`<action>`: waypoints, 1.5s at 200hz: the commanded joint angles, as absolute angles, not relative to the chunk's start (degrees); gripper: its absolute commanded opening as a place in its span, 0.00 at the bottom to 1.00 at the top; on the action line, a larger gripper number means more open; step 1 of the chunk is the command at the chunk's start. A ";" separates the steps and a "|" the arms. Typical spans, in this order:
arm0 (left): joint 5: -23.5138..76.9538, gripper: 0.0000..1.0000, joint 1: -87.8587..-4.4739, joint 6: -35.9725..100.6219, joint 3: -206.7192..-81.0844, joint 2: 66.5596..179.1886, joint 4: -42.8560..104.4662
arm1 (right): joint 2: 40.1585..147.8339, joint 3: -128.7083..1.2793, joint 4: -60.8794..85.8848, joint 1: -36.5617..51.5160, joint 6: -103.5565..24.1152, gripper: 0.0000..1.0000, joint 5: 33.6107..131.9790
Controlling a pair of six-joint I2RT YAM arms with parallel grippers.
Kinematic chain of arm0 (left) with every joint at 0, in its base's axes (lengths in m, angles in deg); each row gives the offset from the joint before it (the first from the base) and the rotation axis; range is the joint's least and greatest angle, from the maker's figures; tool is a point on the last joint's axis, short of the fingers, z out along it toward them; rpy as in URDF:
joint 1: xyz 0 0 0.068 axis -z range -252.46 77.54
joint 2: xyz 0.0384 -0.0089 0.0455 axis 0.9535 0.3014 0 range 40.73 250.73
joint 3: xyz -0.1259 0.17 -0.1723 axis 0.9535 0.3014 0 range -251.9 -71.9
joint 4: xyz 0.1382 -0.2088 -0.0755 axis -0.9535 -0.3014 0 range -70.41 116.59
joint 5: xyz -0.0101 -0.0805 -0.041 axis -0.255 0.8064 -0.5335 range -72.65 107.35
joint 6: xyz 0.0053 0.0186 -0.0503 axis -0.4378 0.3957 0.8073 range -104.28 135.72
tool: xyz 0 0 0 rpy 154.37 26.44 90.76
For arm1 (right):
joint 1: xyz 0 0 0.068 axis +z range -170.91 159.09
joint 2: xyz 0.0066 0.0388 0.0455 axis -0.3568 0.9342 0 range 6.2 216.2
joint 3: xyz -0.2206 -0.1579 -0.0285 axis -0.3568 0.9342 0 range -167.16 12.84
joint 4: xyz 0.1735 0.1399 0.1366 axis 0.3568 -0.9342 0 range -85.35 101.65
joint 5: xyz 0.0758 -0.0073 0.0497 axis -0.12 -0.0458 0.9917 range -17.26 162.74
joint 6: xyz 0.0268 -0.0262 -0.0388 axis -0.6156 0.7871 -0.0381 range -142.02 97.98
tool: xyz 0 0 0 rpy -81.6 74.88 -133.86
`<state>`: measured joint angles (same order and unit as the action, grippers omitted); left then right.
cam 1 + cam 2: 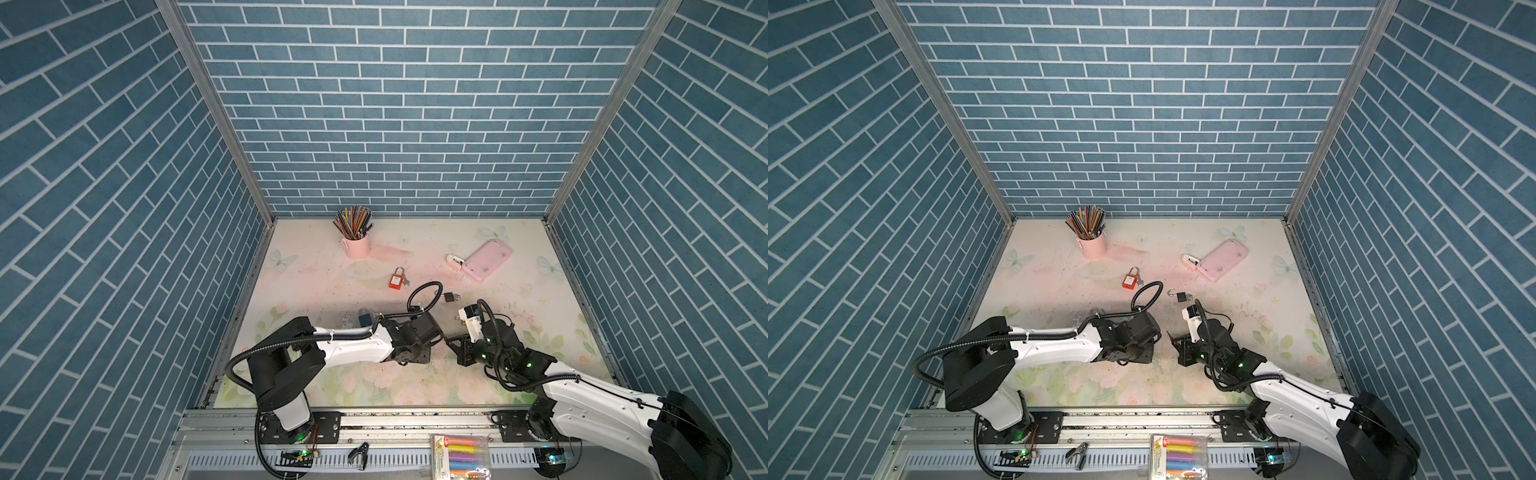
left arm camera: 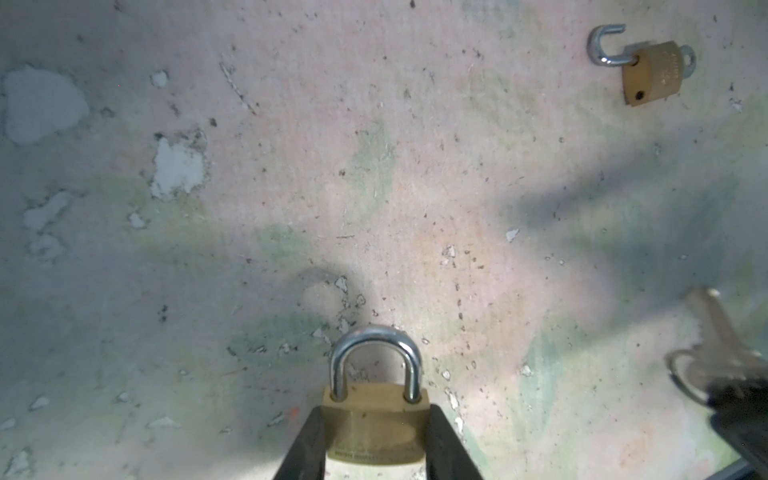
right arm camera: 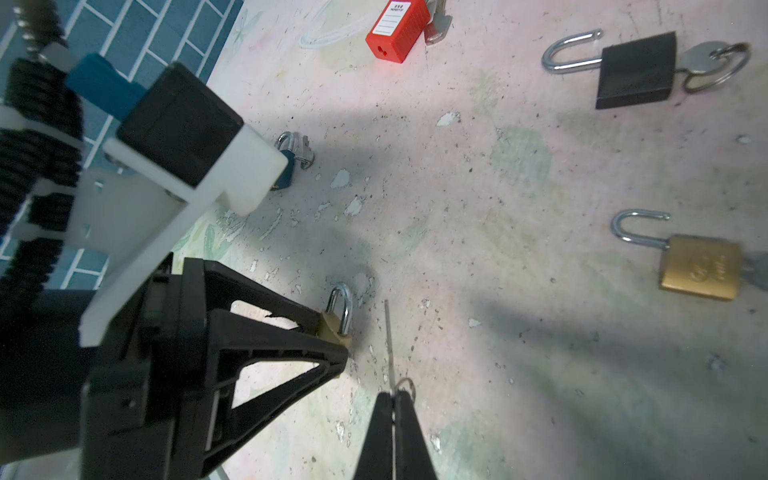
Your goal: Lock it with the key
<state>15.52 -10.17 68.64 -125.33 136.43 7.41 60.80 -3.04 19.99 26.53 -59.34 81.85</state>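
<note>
My left gripper (image 2: 375, 412) is shut on the body of a small brass padlock (image 2: 376, 432), gripping its two sides. The steel shackle (image 2: 376, 357) sticks out past the fingertips with both legs seated in the body. In the right wrist view the same padlock (image 3: 337, 322) sits at the tips of the left fingers (image 3: 291, 332), just above the mat. My right gripper (image 3: 393, 397) is shut on a silver key (image 3: 389, 345), seen edge-on with its blade pointing away and its ring beside the tips. The key (image 2: 712, 332) hangs apart from the padlock, off to its side. In both top views the grippers (image 1: 441, 337) (image 1: 1170, 335) meet tip to tip at mid-table.
On the floral mat lie a second brass padlock (image 3: 700, 268) with open shackle, a black padlock (image 3: 636, 70) with key and ring, a red padlock (image 1: 397, 279) and a blue padlock (image 1: 365, 318). A pink pencil cup (image 1: 357, 245) and a pink case (image 1: 486, 259) stand further back.
</note>
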 commanded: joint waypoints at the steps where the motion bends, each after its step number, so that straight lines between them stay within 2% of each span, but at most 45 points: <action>1: 14.59 0.00 -10.16 68.10 -126.48 137.28 6.09 | 61.83 -2.75 21.41 26.29 -61.00 0.00 82.31; 26: 14.45 0.02 -10.52 67.79 -126.11 137.58 5.84 | 62.51 -3.16 21.34 26.29 -60.87 0.00 82.59; 82: 14.32 0.28 -11.67 67.01 -124.68 136.85 6.52 | 63.32 -3.44 21.74 26.29 -60.78 0.00 82.76; 144: 14.63 0.40 -13.43 65.41 -123.70 135.94 7.45 | 65.09 -4.21 21.86 26.29 -60.61 0.00 83.64; 180: 15.22 0.54 -13.98 64.29 -123.14 135.15 8.86 | 65.90 -4.71 22.11 26.29 -60.53 0.00 83.75; 202: 15.00 0.57 -14.64 63.29 -123.19 133.53 8.91 | 66.52 -5.00 22.11 26.29 -60.52 0.00 84.07; 260: 11.89 0.62 -22.59 55.96 -121.11 119.59 13.25 | 69.11 -7.34 21.05 26.29 -62.24 0.00 88.50; 300: 9.39 0.71 -29.89 51.26 -115.91 106.91 21.99 | 73.46 -10.53 18.11 26.29 -64.59 0.00 93.76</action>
